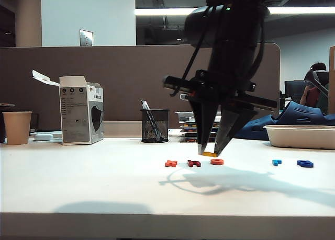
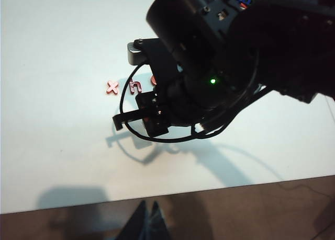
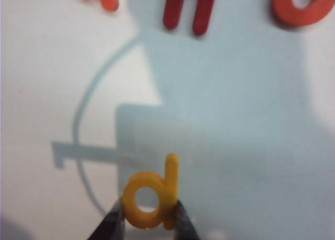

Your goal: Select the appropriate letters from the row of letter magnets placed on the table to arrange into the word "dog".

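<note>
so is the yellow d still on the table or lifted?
Lifted. The right claw is shut on the yellow d, held just above the table near the orange-red o.

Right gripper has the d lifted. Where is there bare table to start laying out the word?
Bare: the near half of the table, in front of the row, and the gap between the o and the light blue letter. Crowded: the back edge, with cup, box, pen holder and tray. The right gripper holds the d.
</note>
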